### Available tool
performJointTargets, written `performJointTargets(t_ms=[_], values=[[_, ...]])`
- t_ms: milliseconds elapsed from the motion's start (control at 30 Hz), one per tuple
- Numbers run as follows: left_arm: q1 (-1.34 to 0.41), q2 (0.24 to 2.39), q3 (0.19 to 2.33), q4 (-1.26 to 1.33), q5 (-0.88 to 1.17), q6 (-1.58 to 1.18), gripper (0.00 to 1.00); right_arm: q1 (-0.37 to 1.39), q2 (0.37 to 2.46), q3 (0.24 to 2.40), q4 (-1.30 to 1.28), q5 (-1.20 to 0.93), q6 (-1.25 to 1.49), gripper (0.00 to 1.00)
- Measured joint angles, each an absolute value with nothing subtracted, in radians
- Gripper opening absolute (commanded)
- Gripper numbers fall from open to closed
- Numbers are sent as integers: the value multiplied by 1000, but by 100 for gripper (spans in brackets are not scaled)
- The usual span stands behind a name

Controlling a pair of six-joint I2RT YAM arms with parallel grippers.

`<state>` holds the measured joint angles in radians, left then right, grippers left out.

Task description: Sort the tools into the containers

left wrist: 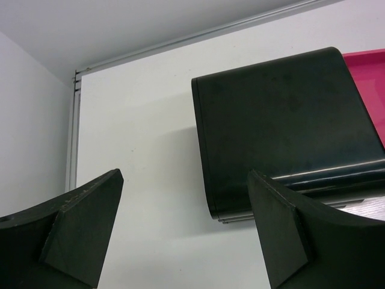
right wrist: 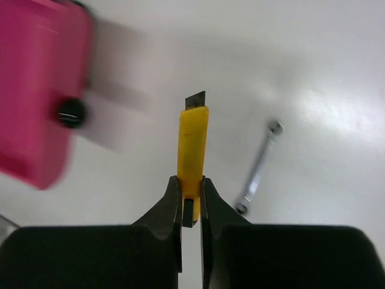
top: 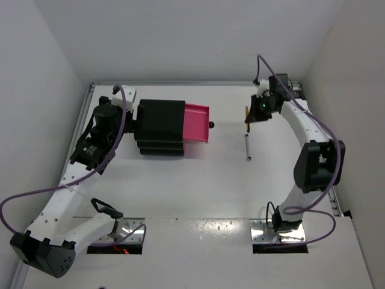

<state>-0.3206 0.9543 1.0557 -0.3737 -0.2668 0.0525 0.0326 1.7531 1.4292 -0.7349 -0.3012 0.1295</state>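
My right gripper [right wrist: 191, 186] is shut on the yellow cutter [right wrist: 192, 144], whose blade end sticks out past the fingertips above the table. In the top view that gripper [top: 249, 120] hangs at the back right, right of the drawer unit. A thin silver wrench [right wrist: 258, 168] lies on the table beside it, also seen as the wrench [top: 248, 147]. The black drawer unit [top: 161, 127] has its top pink drawer [top: 197, 123] pulled out, knob [right wrist: 71, 112] toward the cutter. My left gripper [left wrist: 186, 229] stands open left of the unit [left wrist: 283, 120], holding nothing.
White walls close in the table on the left, back and right. A raised rail [top: 174, 83] runs along the back edge. Cables loop from both arms near the front plate [top: 198, 241].
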Motion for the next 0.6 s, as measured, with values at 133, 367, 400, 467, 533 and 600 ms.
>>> performJointTargets(t_ms=[133,367,400,467,533,600], values=[[-321,962,1056,-378,-249,54,100,127,1725,1602,-716,-422,176,0],[-319,994,1061,-409,-239,46,100,297,1844,1768,-716,-511,207,0],[-319,997,1062,-411,-239,44,100,316,1879,1792,-718,-518,210,0],[-318,1007,1069,-412,-241,41,100,350,1945,1830,-720,-524,214,0],[-318,1027,1086,-410,-246,39,100,376,2000,1857,-723,-523,216,0],[-318,1048,1099,-408,-252,36,100,397,2041,1872,-730,-521,219,0]])
